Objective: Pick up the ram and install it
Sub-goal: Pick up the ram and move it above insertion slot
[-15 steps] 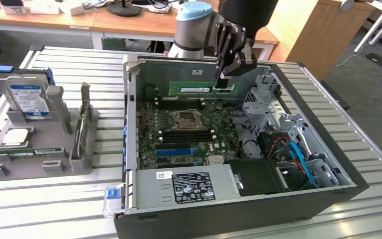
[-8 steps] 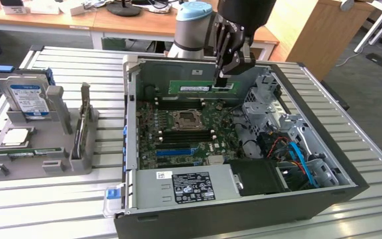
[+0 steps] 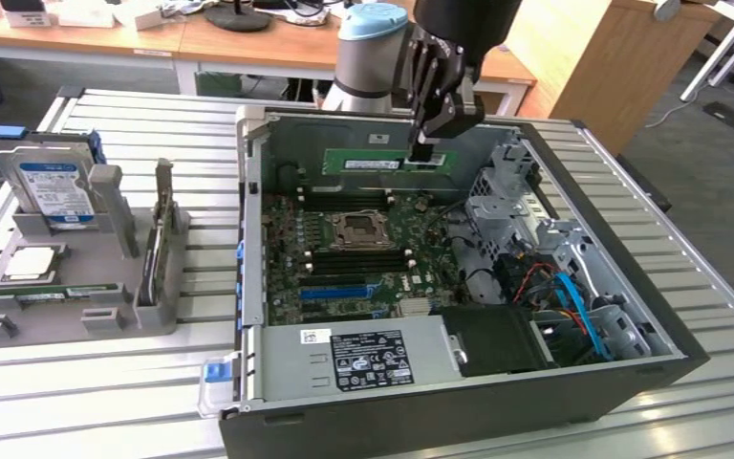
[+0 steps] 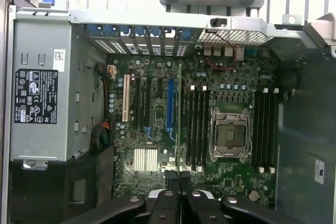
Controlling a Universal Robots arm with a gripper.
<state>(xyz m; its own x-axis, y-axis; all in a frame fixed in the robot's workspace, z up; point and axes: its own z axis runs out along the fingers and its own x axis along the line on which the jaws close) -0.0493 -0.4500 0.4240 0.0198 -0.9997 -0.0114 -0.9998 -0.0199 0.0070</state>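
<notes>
Claw (image 3: 426, 151) clenched on the ram (image 3: 367, 163), which hangs edgewise in its grip above the motherboard (image 3: 329, 277) inside the open case (image 3: 622, 335). Pickup complete; ram not yet seated in the slots (image 4: 194, 124) below.

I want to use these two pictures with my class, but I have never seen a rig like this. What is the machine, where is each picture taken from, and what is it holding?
The machine is a single robot arm ending in a gripper. The exterior view comes from a camera standing off the arm. The wrist view comes from a camera on the arm itself, looking down into the work. On the slatted table lies an open computer case with its green motherboard showing. At the exterior view's left, a grey tray carries a hard drive and a processor chip. The gripper is shut on the ram, a thin green stick, held above the motherboard.
</notes>
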